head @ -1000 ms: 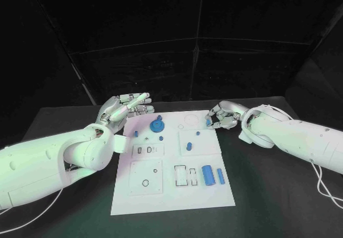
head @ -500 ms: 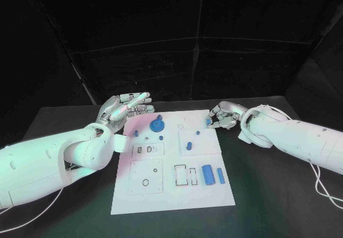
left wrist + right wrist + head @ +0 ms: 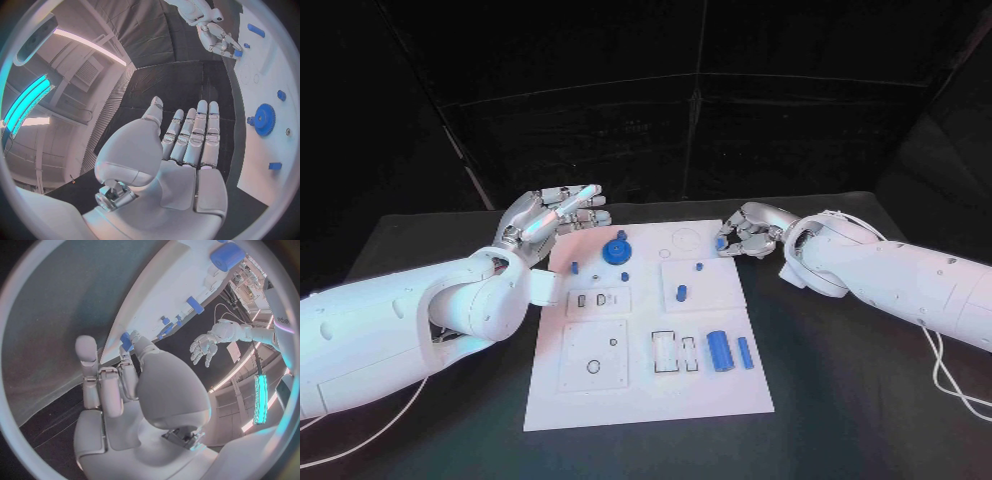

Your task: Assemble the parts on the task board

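My left hand (image 3: 554, 217) is flat, fingers straight and side by side, holding nothing, by the board's (image 3: 646, 400) far left corner. My right hand (image 3: 747, 238) pinches a small blue part (image 3: 721, 242) at the far right edge.

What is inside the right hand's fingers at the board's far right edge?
The right hand pinches a small blue part at the task board edge. Its fingers cover most of the piece, so its shape cannot be told.
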### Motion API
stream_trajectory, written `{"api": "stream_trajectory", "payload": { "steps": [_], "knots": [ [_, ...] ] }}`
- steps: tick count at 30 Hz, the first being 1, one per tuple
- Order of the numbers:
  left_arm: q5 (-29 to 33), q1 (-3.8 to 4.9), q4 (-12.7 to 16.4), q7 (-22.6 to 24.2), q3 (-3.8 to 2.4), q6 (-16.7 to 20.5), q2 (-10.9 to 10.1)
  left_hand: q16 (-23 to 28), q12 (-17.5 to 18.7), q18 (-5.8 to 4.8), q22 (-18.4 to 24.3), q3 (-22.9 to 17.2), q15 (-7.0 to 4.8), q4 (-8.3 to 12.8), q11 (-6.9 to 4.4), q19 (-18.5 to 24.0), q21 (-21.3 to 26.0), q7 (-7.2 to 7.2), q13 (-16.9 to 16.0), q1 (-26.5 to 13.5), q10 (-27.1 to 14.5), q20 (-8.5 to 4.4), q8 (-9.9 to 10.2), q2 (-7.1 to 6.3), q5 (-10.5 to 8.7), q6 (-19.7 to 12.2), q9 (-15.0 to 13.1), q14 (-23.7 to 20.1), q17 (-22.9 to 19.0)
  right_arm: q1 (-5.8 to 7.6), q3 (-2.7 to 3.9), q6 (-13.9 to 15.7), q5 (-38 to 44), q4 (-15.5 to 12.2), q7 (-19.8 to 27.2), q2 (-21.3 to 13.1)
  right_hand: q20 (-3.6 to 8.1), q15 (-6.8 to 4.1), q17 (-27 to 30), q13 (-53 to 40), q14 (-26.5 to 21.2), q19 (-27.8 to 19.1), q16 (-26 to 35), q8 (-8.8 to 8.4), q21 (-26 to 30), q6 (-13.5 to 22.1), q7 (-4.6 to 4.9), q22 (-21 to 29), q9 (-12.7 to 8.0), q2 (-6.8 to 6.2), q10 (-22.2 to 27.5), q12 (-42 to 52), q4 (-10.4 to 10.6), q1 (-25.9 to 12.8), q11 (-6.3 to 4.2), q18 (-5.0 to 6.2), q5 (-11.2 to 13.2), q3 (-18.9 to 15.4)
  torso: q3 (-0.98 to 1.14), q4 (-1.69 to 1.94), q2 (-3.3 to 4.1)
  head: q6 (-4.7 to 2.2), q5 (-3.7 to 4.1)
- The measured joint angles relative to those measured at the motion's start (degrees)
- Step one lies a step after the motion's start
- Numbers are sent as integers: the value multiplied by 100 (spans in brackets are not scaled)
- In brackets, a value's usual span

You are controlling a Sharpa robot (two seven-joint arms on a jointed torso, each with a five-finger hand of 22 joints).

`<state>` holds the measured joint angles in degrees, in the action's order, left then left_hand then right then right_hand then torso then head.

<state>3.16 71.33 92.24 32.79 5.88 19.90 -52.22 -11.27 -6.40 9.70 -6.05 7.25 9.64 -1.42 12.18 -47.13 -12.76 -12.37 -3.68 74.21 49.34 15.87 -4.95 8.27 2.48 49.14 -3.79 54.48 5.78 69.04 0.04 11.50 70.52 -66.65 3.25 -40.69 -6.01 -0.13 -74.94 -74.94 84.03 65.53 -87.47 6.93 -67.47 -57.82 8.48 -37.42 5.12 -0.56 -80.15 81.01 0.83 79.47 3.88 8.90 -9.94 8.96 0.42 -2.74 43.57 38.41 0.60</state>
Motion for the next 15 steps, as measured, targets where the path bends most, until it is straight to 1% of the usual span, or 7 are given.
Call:
{"api": "stream_trajectory", "payload": {
  "steps": [2,3,4,8,10,12,15],
  "knots": [
    [0,0,0,0,0,-1,0,0,0,0,0,0,0,0,0,0,0,0,0,0,0,0,0,0,0,0,0,0,0,-1,0,34,1,-7,0,1,22,-11,0,0,-11,22,0,22,0,-38,-29,-12,0,40,-30,0,-22,8,-31,0,29,43,1,0,0,1,0],
    [0,0,-1,0,0,-1,0,0,0,0,0,0,0,0,0,0,0,0,0,0,0,0,0,0,0,0,0,0,0,-1,0,65,1,-16,0,1,31,-41,0,0,1,31,0,39,-1,-69,-33,-21,0,48,-31,1,-29,15,-31,0,61,79,1,0,-1,1,-1],
    [0,0,-1,0,0,-1,0,0,0,0,0,0,0,0,0,0,0,0,0,0,0,0,0,0,0,0,0,0,0,-2,0,90,1,-25,1,1,31,-41,0,0,1,31,0,40,-26,-91,-37,-30,0,64,-52,24,-41,15,-52,-1,63,107,1,0,-1,1,-3],
    [0,0,-3,0,0,-2,-7,0,0,0,0,0,0,0,0,0,0,0,0,0,0,0,0,0,0,0,0,0,0,-3,0,226,-5,-131,17,-37,51,-41,1,0,1,51,-6,72,-26,-144,-80,-57,0,92,-82,36,-66,29,-82,0,75,181,3,0,-2,-8,-12],
    [0,0,-4,0,0,-2,-14,0,0,0,0,0,0,0,0,0,0,0,0,0,0,0,0,0,0,0,0,0,0,-3,0,292,-8,-213,20,-79,51,-46,1,0,-4,51,-22,75,-39,-145,-81,-67,1,100,-82,36,-61,22,-82,-1,75,186,3,-1,-5,-14,-15],
    [0,0,-3,0,0,-2,-28,0,0,0,0,0,0,0,0,0,0,0,0,0,0,0,0,0,0,0,0,0,0,-3,0,367,-11,-338,19,-145,71,-62,1,0,-19,71,-22,76,-60,-155,-71,-84,2,120,-82,36,-61,17,-82,0,76,186,1,-3,-8,-14,-21],
    [0,0,4,0,0,-2,-50,0,0,0,0,0,0,0,0,0,0,0,0,0,0,0,0,0,0,0,0,0,0,1,3,456,-12,-555,-18,-241,71,-63,1,0,-17,71,-22,75,-60,-176,-73,-95,12,121,-82,36,-61,17,-82,-1,81,186,-4,-4,-13,-24,-32]
  ]
}}
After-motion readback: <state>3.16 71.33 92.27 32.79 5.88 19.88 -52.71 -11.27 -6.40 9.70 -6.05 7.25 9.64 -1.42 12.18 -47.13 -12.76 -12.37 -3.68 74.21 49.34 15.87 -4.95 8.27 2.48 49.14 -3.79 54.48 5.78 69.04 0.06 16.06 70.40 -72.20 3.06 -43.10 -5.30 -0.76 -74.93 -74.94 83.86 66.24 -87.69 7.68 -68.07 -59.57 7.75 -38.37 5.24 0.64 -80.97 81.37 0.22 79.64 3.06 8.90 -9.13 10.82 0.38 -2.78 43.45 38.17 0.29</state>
